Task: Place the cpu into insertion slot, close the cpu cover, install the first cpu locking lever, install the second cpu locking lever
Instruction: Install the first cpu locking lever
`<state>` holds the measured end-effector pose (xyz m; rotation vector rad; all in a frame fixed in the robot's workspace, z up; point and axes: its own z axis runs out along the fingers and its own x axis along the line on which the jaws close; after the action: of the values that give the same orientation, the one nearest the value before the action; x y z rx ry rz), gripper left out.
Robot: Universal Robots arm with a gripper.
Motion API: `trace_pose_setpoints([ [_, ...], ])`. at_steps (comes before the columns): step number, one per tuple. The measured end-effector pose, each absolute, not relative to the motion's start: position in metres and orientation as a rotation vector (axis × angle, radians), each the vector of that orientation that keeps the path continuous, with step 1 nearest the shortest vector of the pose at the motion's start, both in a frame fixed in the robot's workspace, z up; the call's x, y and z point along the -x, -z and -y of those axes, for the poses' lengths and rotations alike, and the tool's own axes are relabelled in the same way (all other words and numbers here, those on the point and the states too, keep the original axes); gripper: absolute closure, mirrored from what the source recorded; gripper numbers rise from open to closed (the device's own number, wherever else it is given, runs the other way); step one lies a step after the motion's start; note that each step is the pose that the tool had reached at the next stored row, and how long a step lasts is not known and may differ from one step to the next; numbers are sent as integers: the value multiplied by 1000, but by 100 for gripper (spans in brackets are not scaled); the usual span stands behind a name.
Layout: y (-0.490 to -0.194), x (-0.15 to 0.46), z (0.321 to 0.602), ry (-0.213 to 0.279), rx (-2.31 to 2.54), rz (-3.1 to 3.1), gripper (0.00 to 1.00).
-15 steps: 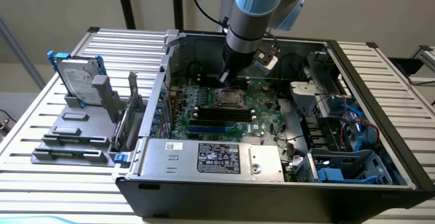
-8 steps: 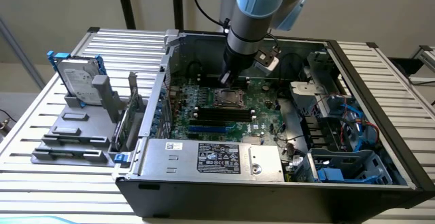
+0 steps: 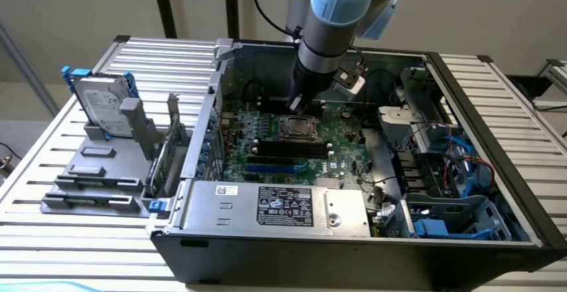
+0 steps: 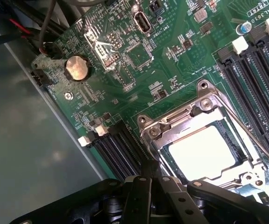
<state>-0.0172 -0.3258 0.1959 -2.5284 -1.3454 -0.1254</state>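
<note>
the pincer (image 4: 154, 179) is pressed together, holding nothing, its tips at the edge of the slot (image 4: 149, 140) on the green board (image 4: 125, 60). the cpu (image 4: 202, 151) lies seated in the slot, framed by the cover (image 4: 190, 128) lying flat over it. in the exterior view the arm (image 3: 328, 33) reaches down into the open case (image 3: 354, 252), ending beside the slot (image 3: 297, 128); the power supply (image 3: 275, 206) sits nearer the camera.

My gripper (image 4: 154, 179) is blocking the near corner of the cover (image 4: 197, 121) in the wrist view, and its tips are blurring together. The slot (image 4: 246, 175) beyond my fingers is clear of the frame edge. In the exterior view, my wrist is hiding the board (image 3: 341, 129) behind it.
</note>
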Motion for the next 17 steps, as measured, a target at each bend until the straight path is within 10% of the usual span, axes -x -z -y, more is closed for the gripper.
trace_pose_setpoints([
  [17,-193,9,328,128,2526,1344,89],
])
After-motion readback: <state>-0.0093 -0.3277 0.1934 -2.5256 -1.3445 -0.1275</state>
